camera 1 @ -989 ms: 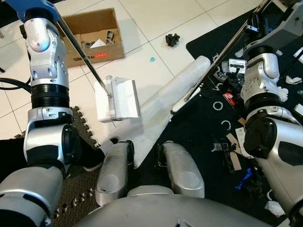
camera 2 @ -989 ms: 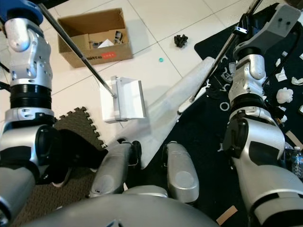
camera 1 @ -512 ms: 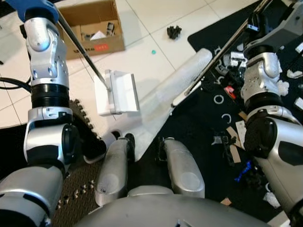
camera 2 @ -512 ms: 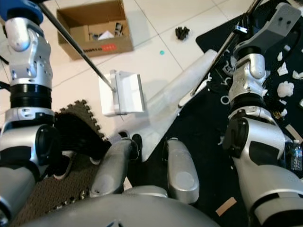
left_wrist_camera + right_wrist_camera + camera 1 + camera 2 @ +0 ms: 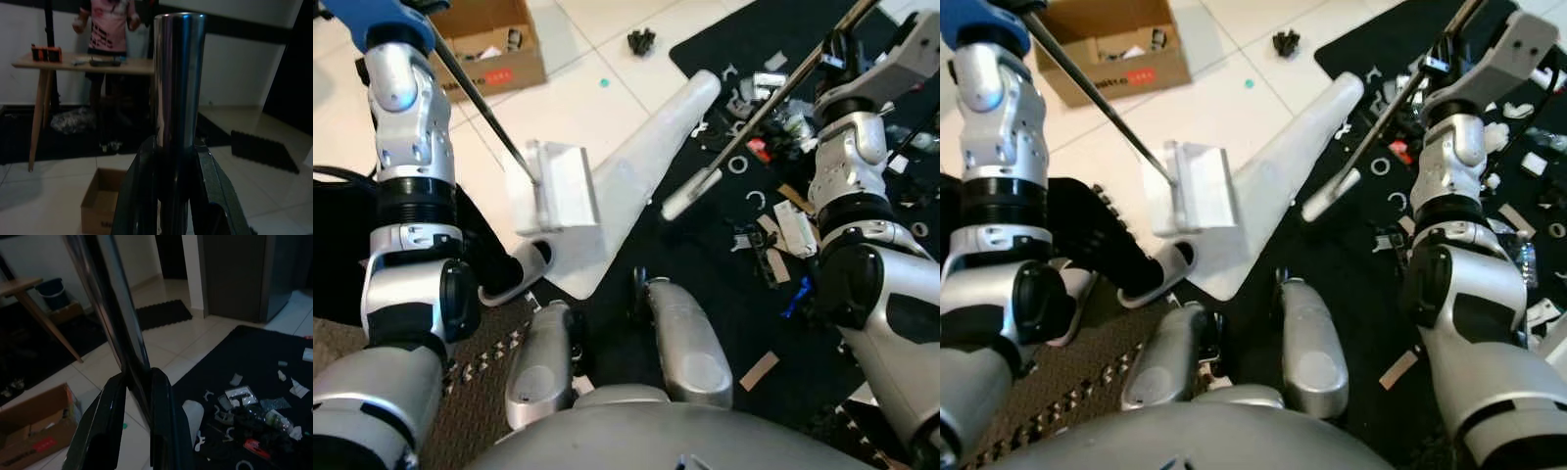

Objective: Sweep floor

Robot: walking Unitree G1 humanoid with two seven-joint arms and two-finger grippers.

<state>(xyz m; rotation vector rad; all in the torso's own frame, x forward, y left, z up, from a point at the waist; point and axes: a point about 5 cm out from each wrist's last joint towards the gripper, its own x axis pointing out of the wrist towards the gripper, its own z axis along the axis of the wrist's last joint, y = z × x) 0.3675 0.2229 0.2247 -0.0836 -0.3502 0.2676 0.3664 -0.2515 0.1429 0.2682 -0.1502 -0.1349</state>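
The left gripper [image 5: 177,196] has its jaws pinched on the shiny metal dustpan handle [image 5: 480,103], which slants down to the white dustpan [image 5: 558,188] lying on the pale tiled floor [image 5: 582,93]. The right gripper [image 5: 134,423] has its jaws clamped on the dark broom handle [image 5: 773,93]; that pole runs down to a whitish broom head [image 5: 690,193] resting at the edge of the black mat [image 5: 724,264], beside a long white wedge-shaped sheet [image 5: 641,162] that spans from tile to mat.

Around them: an open cardboard box [image 5: 494,54] with small items inside sits on the tiles beyond the dustpan, with a small black object [image 5: 640,40] and a tiny teal dot [image 5: 603,83] further along the tiles. The mat is strewn with debris [image 5: 773,220]: white rings, plastic scraps, cardboard strips, a red piece, a blue piece. A dark interlocking foam mat [image 5: 480,392] lies at the robot's left, and a white-and-black slipper-like shape [image 5: 519,274] lies just near the dustpan's close edge.

In the left wrist view a person in a pink shirt [image 5: 108,24] stands behind a wooden tabletop [image 5: 78,63]; that picture is dim, but an orange-and-black object and a flat tray-like item can be made out on the tabletop. The upper ends of both handles are cut off in the eye views, and the robot's own silver arms and torso hide much of the near floor.
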